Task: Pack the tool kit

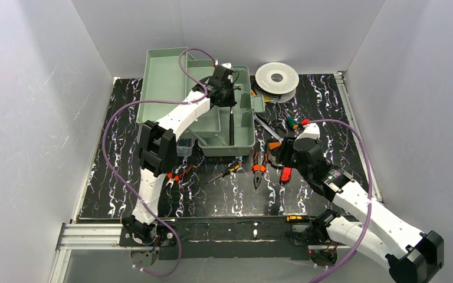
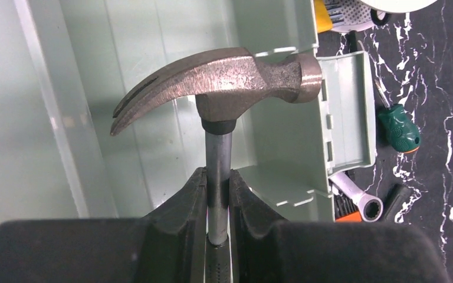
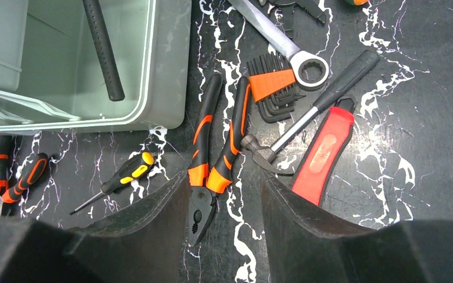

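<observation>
We find the left gripper (image 2: 218, 186) clamped on the rusty steel claw hammer (image 2: 224, 79), top-heavy, just below its head; right gripper (image 3: 223, 197) parted, empty.

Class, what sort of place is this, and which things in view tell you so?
Probably a robot lab test cell: white panels enclose a black marbled table, two robot arms are bolted at its edge, and hand tools lie beside a toolbox.
</observation>
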`<state>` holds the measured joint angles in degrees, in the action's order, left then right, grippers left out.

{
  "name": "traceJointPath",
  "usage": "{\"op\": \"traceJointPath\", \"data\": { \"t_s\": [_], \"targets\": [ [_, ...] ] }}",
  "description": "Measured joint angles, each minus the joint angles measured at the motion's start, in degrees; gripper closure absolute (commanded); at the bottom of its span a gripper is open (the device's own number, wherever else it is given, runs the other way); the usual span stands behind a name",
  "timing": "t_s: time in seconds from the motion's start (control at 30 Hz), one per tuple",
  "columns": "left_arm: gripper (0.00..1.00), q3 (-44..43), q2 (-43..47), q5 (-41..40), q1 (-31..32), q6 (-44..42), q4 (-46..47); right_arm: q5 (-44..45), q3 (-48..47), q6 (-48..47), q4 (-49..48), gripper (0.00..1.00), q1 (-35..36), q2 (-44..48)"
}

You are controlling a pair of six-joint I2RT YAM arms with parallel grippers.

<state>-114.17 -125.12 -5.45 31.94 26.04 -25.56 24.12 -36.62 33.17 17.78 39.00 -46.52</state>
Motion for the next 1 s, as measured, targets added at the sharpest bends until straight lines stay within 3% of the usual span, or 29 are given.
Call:
{"op": "traceJointPath", "data": {
  "t_s": [0.1, 0.17, 0.47, 0.67, 1.0],
  "targets": [
    [0.51, -1.99, -1.09, 2.27, -0.76, 0.48, -0.61, -0.02, 0.00, -0.11, 0.11, 0.44, 0.00, 0.00],
    [0.39, -3.19, -1.60, 4.55, -0.87, 0.68, 0.07, -0.02, 0.00, -0.17, 0.13, 0.42, 0.00, -0.02],
    [0.02, -3.39, -0.20, 10.21, -0.46, -2.12, 0.04, -0.61, 0.00, -1.03, 0.63, 0.29, 0.00, -1.07],
    [0.02, 2.25, 11.54, 12.26, -0.50, -5.31, 0.07, -0.83, 0.00, -1.79, 2.49, 0.17, 0.00, -2.71],
    [0.02, 28.85, 45.35, 8.11, -0.85, -12.48, 3.54, 1.33, 0.00, 1.42, 6.32, 0.16, 0.00, -4.66]
  ]
}}
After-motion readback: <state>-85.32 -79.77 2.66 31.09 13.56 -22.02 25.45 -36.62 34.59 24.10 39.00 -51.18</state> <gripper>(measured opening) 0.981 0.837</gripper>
